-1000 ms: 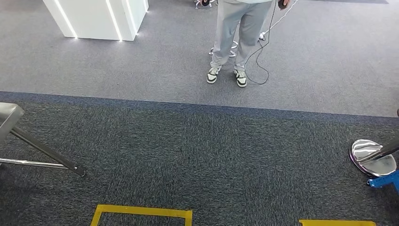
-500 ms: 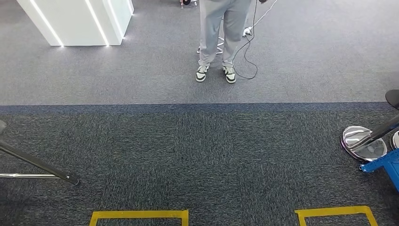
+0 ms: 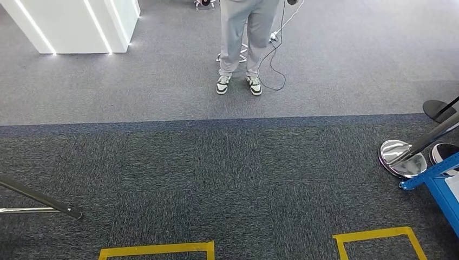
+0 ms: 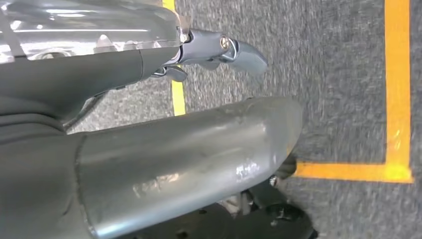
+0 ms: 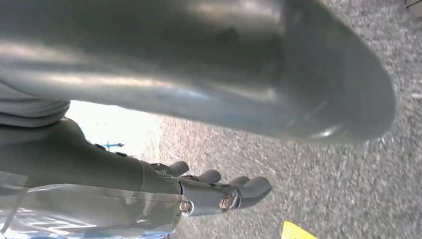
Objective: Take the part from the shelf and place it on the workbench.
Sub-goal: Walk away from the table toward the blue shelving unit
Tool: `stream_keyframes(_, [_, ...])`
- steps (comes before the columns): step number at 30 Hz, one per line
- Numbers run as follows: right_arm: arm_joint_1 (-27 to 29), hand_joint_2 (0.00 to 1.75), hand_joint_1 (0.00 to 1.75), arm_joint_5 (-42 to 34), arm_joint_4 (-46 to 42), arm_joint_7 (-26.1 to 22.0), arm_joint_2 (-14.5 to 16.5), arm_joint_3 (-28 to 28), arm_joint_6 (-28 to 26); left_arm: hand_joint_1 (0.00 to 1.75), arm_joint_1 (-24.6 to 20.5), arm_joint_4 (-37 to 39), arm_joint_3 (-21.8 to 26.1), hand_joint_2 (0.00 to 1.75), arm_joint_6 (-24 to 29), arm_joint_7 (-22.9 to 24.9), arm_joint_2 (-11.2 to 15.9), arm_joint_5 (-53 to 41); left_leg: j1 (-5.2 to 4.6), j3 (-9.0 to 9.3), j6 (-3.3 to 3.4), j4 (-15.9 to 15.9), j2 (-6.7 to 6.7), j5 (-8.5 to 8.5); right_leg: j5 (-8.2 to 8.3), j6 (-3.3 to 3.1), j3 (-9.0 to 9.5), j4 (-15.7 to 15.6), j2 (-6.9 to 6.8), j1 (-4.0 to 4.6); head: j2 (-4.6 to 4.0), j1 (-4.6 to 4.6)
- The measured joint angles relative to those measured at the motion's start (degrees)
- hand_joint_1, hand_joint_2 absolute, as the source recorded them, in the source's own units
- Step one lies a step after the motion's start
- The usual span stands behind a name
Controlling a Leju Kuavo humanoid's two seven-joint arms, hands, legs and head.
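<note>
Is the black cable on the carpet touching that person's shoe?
Cannot tell. In the head view the cable loops close beside the right-hand shoe, but contact or a gap isn't plain.

one person (image 3: 240,38) is standing on carpet, two yellow tape outlines (image 3: 157,250) are showing (both partly cut off), one white pillar (image 3: 70,24).

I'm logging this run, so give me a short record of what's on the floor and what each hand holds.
floor: grey carpet, darker band nearer the robot
tape: yellow outlines at the near edge
person: stands ahead, white shoes, cable trailing beside
right side: chrome stand base, blue frame
left hand: holds nothing visible
right hand: fingers open, nothing visible in them
</note>
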Motion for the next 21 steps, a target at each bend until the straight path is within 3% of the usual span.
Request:
stream_keyframes(2, [-0.01,0.00,0.00,0.00,0.01,0.00,0.02,-0.02,0.00,0.00,0.07,0.00,-0.05,0.00,0.01,0.22,-0.01,0.13,-0.13,-0.19,0.08,0.03,0.63,0.03,-2.96,0.27,-3.15,6.83,-0.42,-0.12,0.00,0.14])
stream_keyframes(3, [0.00,0.00,0.00,0.00,0.02,0.00,0.04,-0.02,0.01,0.00,0.08,0.00,-0.06,0.00,0.01,0.49,-0.01,0.26,-0.18,-0.23,0.07,0.05,0.95,0.03,-3.02,0.37,-3.72,8.17,-0.51,-0.19,0.00,0.15])
stream_keyframes(4, [0.03,0.00,0.00,0.00,0.02,0.00,0.05,-0.03,0.01,0.00,0.07,0.00,-0.06,0.00,0.01,0.87,-0.02,0.38,-0.19,-0.21,0.04,0.08,1.21,0.00,-1.99,0.39,-3.17,7.28,-0.64,-0.26,0.00,0.15])
stream_keyframes(7, [0.01,0.00,0.00,0.02,0.02,0.00,0.03,-0.08,0.02,0.00,0.00,0.00,-0.06,0.00,0.03,2.17,-0.14,0.51,-0.29,0.04,-0.41,0.28,1.80,-0.28,3.11,-0.04,2.72,-3.81,-1.98,-0.16,0.00,0.22])
stream_keyframes(9, [-0.07,0.00,0.00,0.02,0.02,0.00,0.02,-0.09,0.03,0.00,-0.04,0.00,-0.06,0.00,0.05,2.52,-0.20,0.51,-0.50,0.07,-0.89,0.47,2.05,-0.48,3.99,-0.51,4.55,-7.63,-2.63,0.12,0.00,0.16])
stream_keyframes(12, [-0.06,0.00,0.00,0.02,0.02,0.00,0.02,-0.09,0.04,0.00,-0.21,0.00,-0.06,0.00,0.07,2.66,-0.20,0.51,-0.53,0.19,-1.57,0.43,2.53,-0.58,4.06,-1.12,4.48,-7.94,-2.10,0.26,0.00,0.02])
stream_keyframes(14, [-0.03,0.00,0.00,0.02,0.02,0.00,0.03,-0.10,0.05,0.00,-0.31,0.00,-0.06,0.00,0.08,2.72,-0.20,0.51,-0.37,-0.30,-2.18,1.92,2.09,-1.85,4.33,-1.84,4.58,-8.31,-1.76,0.07,0.00,-0.10])
stream_keyframes(15, [-0.04,0.00,0.00,0.02,0.02,0.01,0.03,-0.10,0.06,0.00,-0.32,0.00,-0.06,0.00,0.08,2.73,-0.21,0.51,-0.26,-1.26,-2.47,4.23,1.61,-3.39,4.47,-2.18,4.64,-8.49,-1.62,-0.04,0.00,-0.22])
stream_keyframes(18, [-0.05,0.00,0.00,0.02,0.02,0.01,0.01,-0.11,0.06,0.00,-0.21,0.00,-0.06,0.00,0.08,2.75,-0.22,0.51,0.11,-6.17,-2.98,15.17,0.60,-8.55,4.53,-2.58,4.53,-8.45,-0.99,0.06,0.00,-0.50])
stream_keyframes(19, [-0.04,0.00,0.00,0.02,0.02,0.01,0.00,-0.11,0.05,0.00,-0.16,0.00,-0.06,0.00,0.08,2.75,-0.22,0.51,0.17,-7.06,-3.05,17.00,0.56,-8.74,4.52,-2.58,4.53,-8.40,-0.68,0.10,0.00,-0.51])
stream_keyframes(20, [-0.03,0.00,0.00,0.02,0.02,0.01,0.00,-0.12,0.06,0.00,-0.12,0.00,-0.06,0.00,0.07,2.75,-0.22,0.51,0.21,-6.89,-3.05,16.51,0.55,-7.72,4.51,-2.57,4.56,-8.35,-0.34,0.11,0.00,-0.52])
stream_keyframes(21, [-0.04,0.00,0.00,0.03,0.02,-0.01,0.01,-0.13,0.06,0.00,-0.10,0.00,-0.06,0.00,0.03,2.73,-0.22,0.51,0.23,-5.69,-2.97,13.84,0.48,-5.80,4.49,-2.55,4.63,-8.29,0.03,0.11,0.00,-0.52])
